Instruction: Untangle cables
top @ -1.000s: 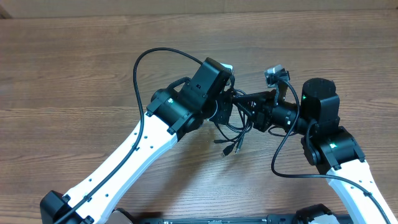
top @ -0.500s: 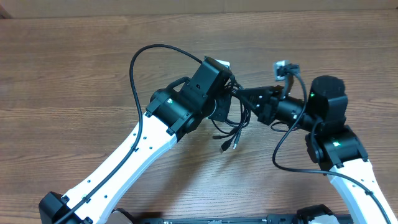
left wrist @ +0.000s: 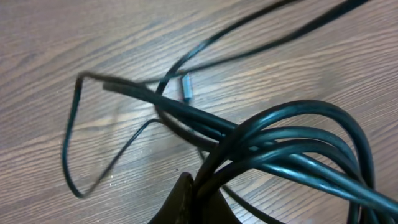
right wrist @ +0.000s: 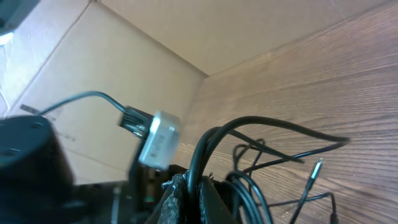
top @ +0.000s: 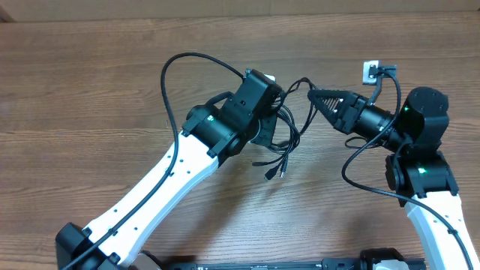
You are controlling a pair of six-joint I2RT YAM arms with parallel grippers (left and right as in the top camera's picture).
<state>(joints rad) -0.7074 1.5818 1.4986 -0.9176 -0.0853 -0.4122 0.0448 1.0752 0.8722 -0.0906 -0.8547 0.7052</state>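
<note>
The cables (top: pixel 283 146) are thin black cords hanging in a tangled bunch between my two grippers, with plug ends (top: pixel 274 172) hanging above the wooden table (top: pixel 90 90). My left gripper (top: pixel 279 120) is shut on the bunch; in the left wrist view its fingers (left wrist: pixel 186 196) pinch several cords (left wrist: pixel 292 140) that fan out to the right. My right gripper (top: pixel 315 95) points left and is shut on one looping strand (top: pixel 300 84). In the right wrist view that gripper (right wrist: pixel 194 183) clamps the strand (right wrist: pixel 211 140) upright.
A loose strand with a silver-tipped plug (left wrist: pixel 186 88) hangs in the air below the left gripper. A cardboard wall (right wrist: pixel 124 56) stands along the table's far edge. The left arm's thick black cable (top: pixel 169 82) arcs up to the left. A white camera block (right wrist: pixel 158 140) sits on the left wrist.
My right gripper has moved right and away from the left gripper, drawing its strand out of the bunch. The gap between the grippers has widened. The left gripper has stayed about in place.
</note>
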